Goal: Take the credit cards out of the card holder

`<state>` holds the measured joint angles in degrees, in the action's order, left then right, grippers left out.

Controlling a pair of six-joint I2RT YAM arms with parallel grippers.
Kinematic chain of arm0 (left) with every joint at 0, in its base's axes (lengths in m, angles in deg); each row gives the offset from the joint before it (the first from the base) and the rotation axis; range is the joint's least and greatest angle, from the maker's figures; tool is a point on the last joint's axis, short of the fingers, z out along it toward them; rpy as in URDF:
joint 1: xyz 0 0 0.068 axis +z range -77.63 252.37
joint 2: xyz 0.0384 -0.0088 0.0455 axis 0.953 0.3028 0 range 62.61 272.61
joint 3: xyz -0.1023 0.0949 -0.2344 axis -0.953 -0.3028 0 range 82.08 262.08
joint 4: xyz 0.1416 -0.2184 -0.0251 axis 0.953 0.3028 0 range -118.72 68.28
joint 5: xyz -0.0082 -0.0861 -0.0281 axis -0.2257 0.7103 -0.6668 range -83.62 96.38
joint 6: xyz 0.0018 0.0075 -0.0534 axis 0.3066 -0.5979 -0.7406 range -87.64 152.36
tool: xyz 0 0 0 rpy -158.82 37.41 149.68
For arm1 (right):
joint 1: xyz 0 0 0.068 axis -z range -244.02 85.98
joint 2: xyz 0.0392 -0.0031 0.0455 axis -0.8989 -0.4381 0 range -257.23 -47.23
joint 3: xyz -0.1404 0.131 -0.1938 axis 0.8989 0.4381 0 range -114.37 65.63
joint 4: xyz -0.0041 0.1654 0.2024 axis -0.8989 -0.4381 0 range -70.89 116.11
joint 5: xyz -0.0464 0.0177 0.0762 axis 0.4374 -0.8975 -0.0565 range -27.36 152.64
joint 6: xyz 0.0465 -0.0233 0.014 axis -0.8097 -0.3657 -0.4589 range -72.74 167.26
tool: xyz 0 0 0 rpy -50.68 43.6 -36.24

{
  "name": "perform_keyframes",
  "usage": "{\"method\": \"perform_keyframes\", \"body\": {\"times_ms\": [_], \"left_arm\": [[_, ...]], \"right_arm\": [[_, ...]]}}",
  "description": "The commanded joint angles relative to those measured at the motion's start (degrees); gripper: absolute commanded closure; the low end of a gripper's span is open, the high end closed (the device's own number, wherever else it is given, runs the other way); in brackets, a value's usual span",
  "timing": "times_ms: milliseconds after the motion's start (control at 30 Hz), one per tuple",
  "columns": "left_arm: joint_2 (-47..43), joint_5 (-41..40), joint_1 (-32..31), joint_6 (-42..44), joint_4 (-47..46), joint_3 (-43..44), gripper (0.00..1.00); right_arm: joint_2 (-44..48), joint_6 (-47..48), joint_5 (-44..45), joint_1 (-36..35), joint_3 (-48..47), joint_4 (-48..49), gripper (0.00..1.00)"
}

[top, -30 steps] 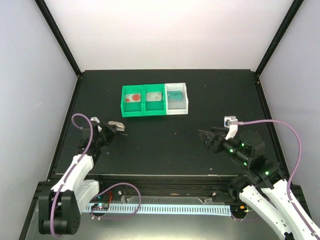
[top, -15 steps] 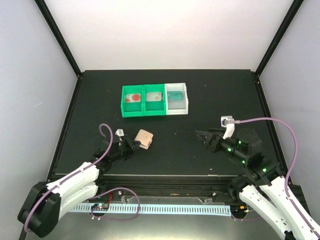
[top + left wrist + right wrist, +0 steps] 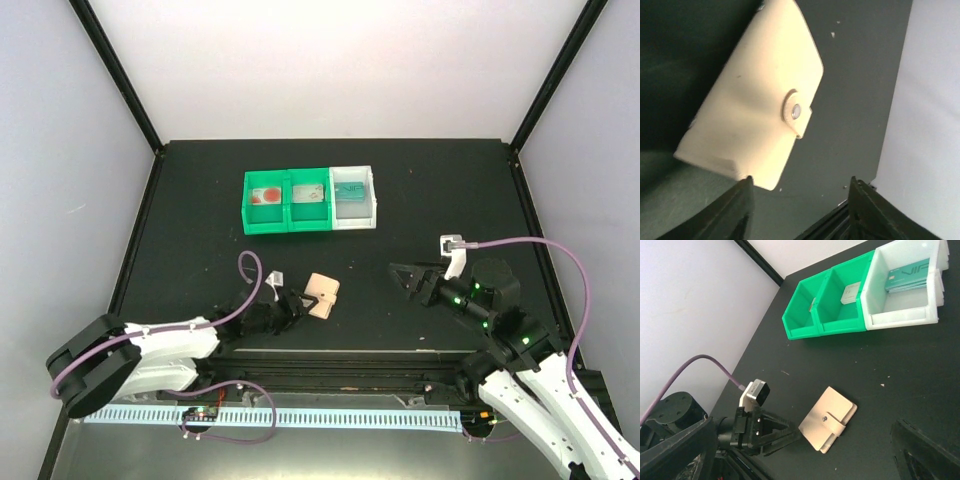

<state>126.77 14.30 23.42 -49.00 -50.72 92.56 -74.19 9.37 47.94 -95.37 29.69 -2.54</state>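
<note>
We show the small tan leather-like folding card holder lying snapped shut on the black table near its front edge, just beyond the left gripper, whose jaws stand parted, with the right gripper likewise spread wide; a one-sided nudge may skid it away.

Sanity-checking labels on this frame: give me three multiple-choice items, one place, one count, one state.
1. Where is the card holder?
A. inside a bin
B. on the table, just ahead of the left hand
C. lifted off the table

2. How many green bins are there?
A. two
B. one
C. three

3. What state is the card holder in?
A. spread open flat
B. standing on edge
C. folded shut, tab across the front

Answers:
1 B: the right wrist view shows it lying flat on the dark surface.
2 A: two green ones stand beside one white bin.
3 C: the left wrist view shows the tab closed over it.
</note>
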Motion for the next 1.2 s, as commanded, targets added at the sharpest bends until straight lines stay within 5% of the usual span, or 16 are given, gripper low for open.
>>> {"method": "perform_keyframes", "body": {"times_ms": [0, 133, 300, 467, 800, 967, 1167], "left_arm": [[1.09, 1.51, -0.04, 3.03, -6.02, 3.82, 0.40], [0.58, 3.33, 3.38, 11.96, 3.88, 7.79, 0.34], [0.78, 9.42, 12.01, 23.85, 12.59, 9.21, 0.35], [3.19, 9.35, 13.26, 31.40, 19.83, 12.62, 0.38], [13.77, 17.97, 11.82, 29.36, 10.81, 12.14, 0.52], [16.57, 20.89, 8.00, 24.94, 0.44, 10.65, 0.61], [14.85, 21.86, 6.86, 22.75, -4.58, 9.67, 0.61]], "right_arm": [[0.48, -2.00, -3.19, 0.26, 0.55, 3.19, 0.05], [-1.25, -3.02, -0.13, 0.34, 0.17, 1.32, 0.06], [-6.21, -3.13, 1.35, 0.20, -0.59, -1.52, 0.10], [-10.26, -3.69, -0.70, 0.28, 1.05, -0.10, 0.17], [-15.16, -6.24, -1.07, 0.15, 3.76, 2.28, 0.42], [-16.32, -4.78, -3.03, -0.32, 4.21, 4.42, 0.45], [-22.14, -3.33, -3.05, -2.94, 2.78, 6.28, 0.47]]}}
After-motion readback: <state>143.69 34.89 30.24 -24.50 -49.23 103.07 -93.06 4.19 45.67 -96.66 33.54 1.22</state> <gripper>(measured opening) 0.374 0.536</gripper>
